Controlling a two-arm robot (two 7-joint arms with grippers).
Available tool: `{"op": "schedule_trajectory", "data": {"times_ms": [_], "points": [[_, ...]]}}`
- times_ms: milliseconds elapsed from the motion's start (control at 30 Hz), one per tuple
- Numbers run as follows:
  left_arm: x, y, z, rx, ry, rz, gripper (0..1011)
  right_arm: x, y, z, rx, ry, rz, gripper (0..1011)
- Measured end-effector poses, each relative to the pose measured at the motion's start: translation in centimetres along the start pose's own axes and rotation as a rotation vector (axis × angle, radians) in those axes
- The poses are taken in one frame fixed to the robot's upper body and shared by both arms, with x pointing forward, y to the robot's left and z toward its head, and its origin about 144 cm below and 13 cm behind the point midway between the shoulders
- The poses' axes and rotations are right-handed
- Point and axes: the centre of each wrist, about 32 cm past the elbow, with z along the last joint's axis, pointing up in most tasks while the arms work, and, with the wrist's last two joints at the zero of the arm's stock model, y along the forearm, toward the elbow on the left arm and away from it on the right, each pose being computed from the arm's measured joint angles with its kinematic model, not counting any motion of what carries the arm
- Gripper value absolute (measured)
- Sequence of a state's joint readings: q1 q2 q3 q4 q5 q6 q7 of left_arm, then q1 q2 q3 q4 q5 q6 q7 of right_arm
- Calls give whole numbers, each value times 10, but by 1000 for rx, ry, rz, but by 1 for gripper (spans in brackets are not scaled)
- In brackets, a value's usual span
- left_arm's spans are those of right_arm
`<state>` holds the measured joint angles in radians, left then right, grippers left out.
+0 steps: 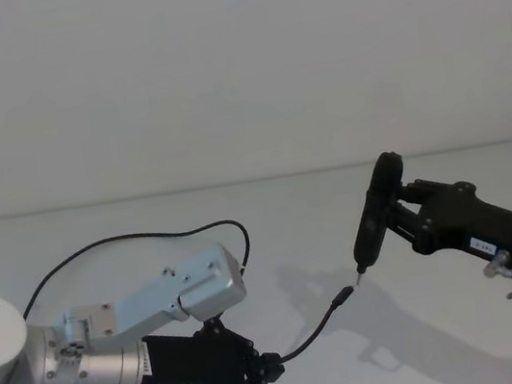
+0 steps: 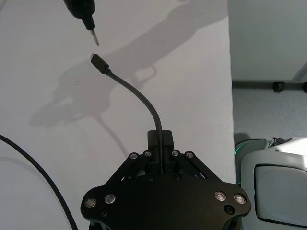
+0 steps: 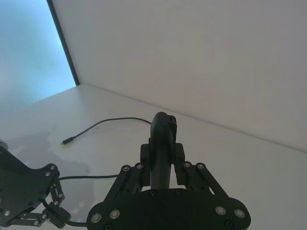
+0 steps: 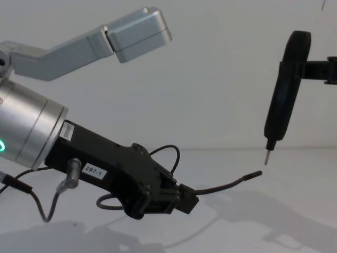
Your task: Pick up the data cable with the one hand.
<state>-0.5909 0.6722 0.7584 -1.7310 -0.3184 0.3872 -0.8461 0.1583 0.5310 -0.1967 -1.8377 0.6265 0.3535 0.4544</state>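
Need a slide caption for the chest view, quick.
Left gripper holds the data cable, plug raised near the tip of the pen tool in the right gripper.

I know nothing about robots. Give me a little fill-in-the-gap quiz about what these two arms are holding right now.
The left gripper is shut on a thin black ___.
The right gripper holds a black pen-like tool whose metal tip points ___.
The plug at the free end is in the air above the white ___.
Missing words: cable; down; table.
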Motion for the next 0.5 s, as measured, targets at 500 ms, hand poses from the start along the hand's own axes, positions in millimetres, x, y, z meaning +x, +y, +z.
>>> {"op": "schedule_trajectory", "data": {"times_ms": [500], "points": [[0, 1, 0, -1, -1, 0, 48, 2, 10, -4, 4, -56, 18, 279]]}}
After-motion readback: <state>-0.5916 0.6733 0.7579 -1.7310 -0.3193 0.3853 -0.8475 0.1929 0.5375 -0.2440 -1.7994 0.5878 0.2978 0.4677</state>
